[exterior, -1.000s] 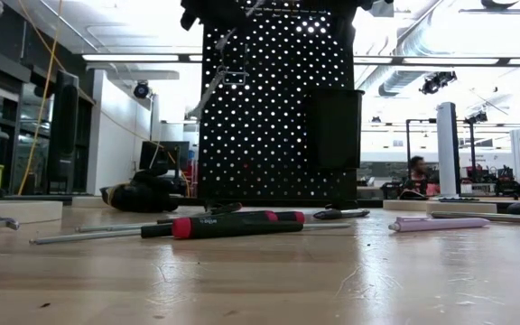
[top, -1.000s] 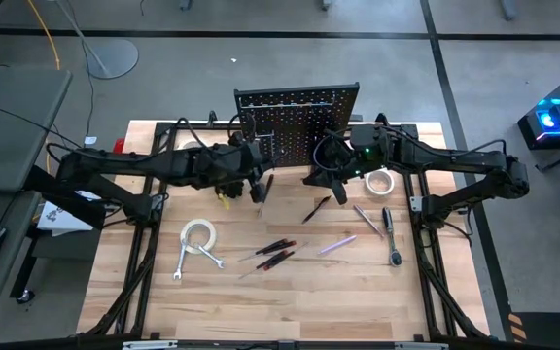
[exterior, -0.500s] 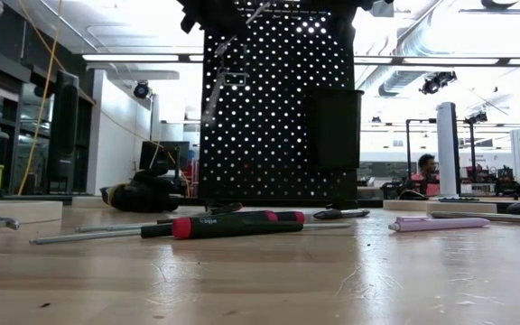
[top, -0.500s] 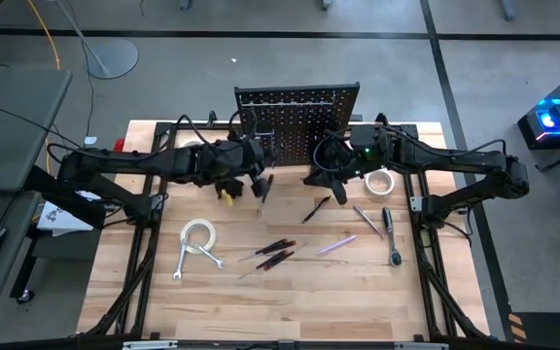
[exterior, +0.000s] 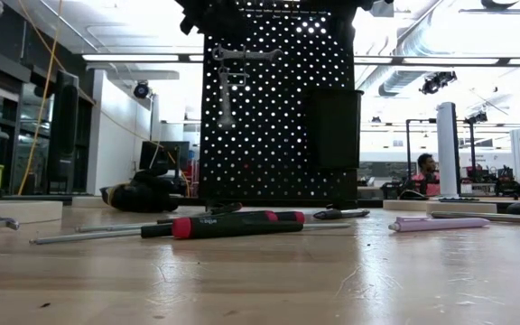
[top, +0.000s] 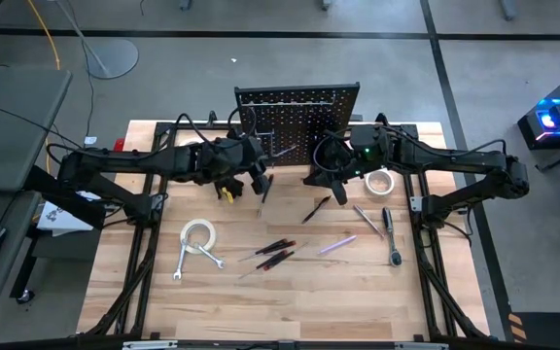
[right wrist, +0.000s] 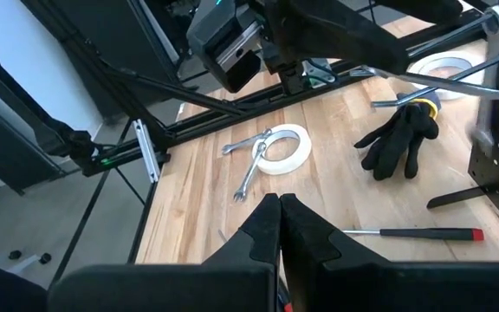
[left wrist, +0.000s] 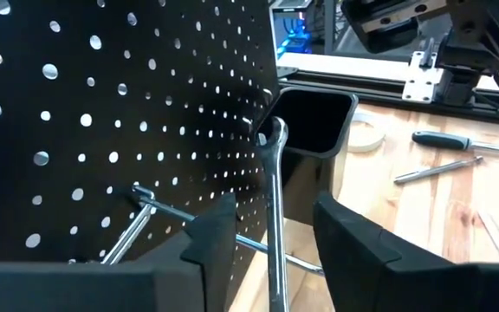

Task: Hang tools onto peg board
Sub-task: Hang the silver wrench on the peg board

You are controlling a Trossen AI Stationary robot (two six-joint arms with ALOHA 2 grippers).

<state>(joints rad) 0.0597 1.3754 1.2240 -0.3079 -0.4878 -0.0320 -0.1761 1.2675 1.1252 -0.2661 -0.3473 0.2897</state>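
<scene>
A wooden table held scattered tools in front of two dark robot arms. Nearest the front edge lay two red-handled screwdrivers, side by side near the table's middle, with a purple pen just to their right. To the left, a white tape roll lay with a silver wrench touching it. On the right side lay a ratchet and a second, slimmer silver tool beside it, and a dark-handled screwdriver lay a little farther back near the middle. Another white tape roll sat at the right, beneath the right arm. Farther back, the left gripper was at the front of the peg board, its fingers parted on either side of the shaft of a silver combination wrench; whether they touched it could not be told. That wrench lay about level at a wire hook high on the board's left part, as the low view showed. A small black bin was fixed to the board just to the wrench's right. The right gripper hovered near the board's right side with its fingers pressed together and nothing between them. A black glove lay on the table by the left arm.
</scene>
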